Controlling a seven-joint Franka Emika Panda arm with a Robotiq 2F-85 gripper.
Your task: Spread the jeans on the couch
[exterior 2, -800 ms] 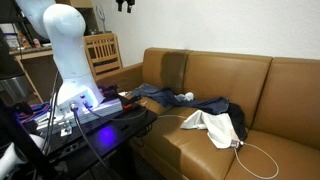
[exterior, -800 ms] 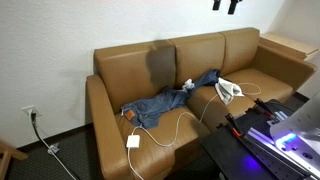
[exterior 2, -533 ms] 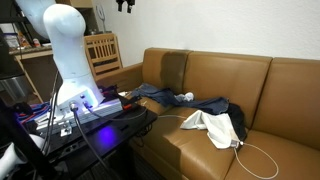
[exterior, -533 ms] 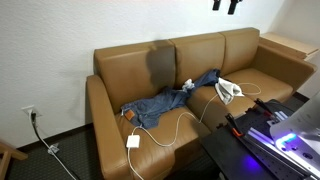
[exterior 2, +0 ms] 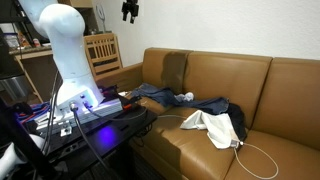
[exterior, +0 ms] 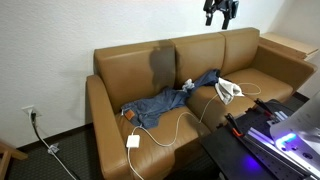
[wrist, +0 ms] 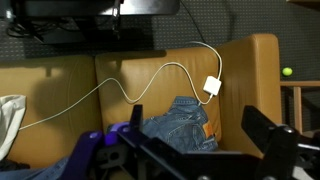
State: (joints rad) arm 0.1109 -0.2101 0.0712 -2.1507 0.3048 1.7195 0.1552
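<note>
- Wrist view looks down past the black two-finger gripper. Its jaws are spread wide with nothing between them. Far below lie the rumpled medium-blue denim jeans on the tan-brown leather couch.
- In both exterior views the gripper hangs high above the couch, near its back and well apart from the denim.
- The jeans lie bunched across the seat cushions. The waistband end, with its small tan patch, is near one boxy arm, and the legs trail towards the middle cushion. In an exterior view the jeans look creased and folded on themselves rather than flat.
- A white cable with a square plug block loops along the seat close by the denim. A crumpled white cloth sits just beside the leg ends.
- The step in hand appears to be the approach. Nothing is grasped and the spreading is not yet begun.
- The next move likely calls for a descent to a free edge of the denim, either a leg hem or the waistband. The claw should pinch fabric only, then draw it outward along the seat to flatten the folds.
- One risk is that a pinch placed near the cable or the white cloth could drag them along, so an edge well clear of both looks safer.
</note>
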